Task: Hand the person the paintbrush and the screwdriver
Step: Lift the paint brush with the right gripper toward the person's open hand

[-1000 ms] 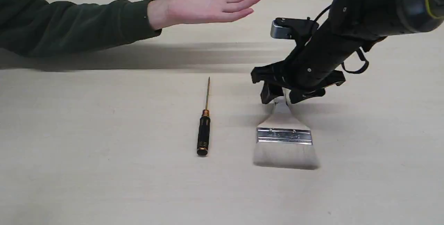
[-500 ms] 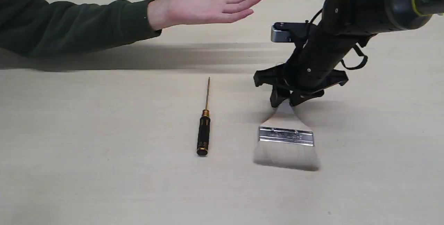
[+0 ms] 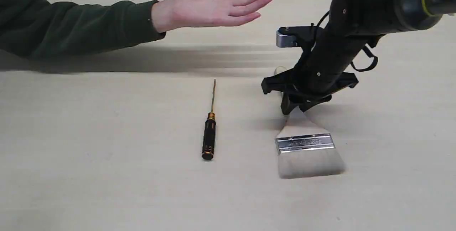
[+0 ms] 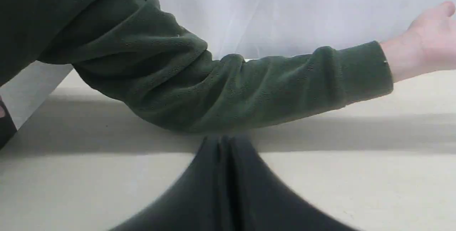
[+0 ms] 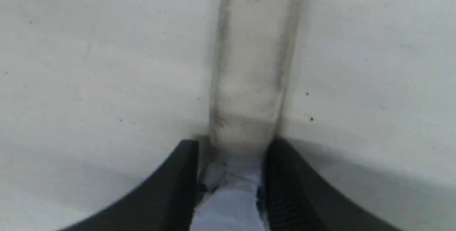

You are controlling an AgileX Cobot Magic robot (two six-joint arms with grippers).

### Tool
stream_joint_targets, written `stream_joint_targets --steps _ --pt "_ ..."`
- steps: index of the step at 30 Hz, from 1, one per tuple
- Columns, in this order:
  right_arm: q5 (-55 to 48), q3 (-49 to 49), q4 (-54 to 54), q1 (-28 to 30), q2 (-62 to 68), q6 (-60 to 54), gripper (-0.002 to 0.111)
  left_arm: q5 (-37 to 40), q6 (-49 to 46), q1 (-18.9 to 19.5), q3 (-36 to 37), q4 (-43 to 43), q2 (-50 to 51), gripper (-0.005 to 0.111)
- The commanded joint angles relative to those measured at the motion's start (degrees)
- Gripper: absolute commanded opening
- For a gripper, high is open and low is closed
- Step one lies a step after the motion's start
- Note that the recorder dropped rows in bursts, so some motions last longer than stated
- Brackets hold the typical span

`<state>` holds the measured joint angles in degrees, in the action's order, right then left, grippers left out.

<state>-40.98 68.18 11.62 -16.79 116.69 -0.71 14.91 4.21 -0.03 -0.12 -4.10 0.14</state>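
Note:
The paintbrush (image 3: 305, 143) lies right of centre, its pale bristles toward the front edge. My right gripper (image 3: 290, 106) is shut on its wooden handle, and the handle's tip pokes out behind the gripper. In the right wrist view the handle (image 5: 254, 63) runs out from between the two black fingers (image 5: 171, 188). The screwdriver (image 3: 209, 136) lies free on the table to the brush's left, shaft pointing away. The person's open hand (image 3: 217, 4) hovers palm-up at the back. My left gripper (image 4: 224, 145) is shut and empty, well short of the green sleeve (image 4: 231, 88).
The light wooden table (image 3: 107, 134) carries only the two tools. The person's forearm (image 3: 71, 24) reaches in from the back left and casts a long shadow across the table. A pale backdrop closes off the far edge.
The right gripper has closed on the brush handle and the brush has swung, its bristle end shifting to the right. The hand and the screwdriver have stayed put.

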Motion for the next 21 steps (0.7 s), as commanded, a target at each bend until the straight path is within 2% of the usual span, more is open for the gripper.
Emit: stream_joint_targets --steps 1,7,21 --pt "-0.91 -0.96 -2.69 0.01 1.05 -0.57 0.005 -0.55 0.12 -0.37 0.12 0.27 -0.14 0.0" --pt "5.26 -4.29 -2.23 0.01 -4.12 -0.57 0.005 -0.55 0.12 -0.37 0.12 0.27 -0.14 0.0" --pt "13.71 -16.69 -0.03 0.01 -28.04 0.1 0.005 -0.63 0.12 -0.37 0.12 0.06 -0.14 0.0"
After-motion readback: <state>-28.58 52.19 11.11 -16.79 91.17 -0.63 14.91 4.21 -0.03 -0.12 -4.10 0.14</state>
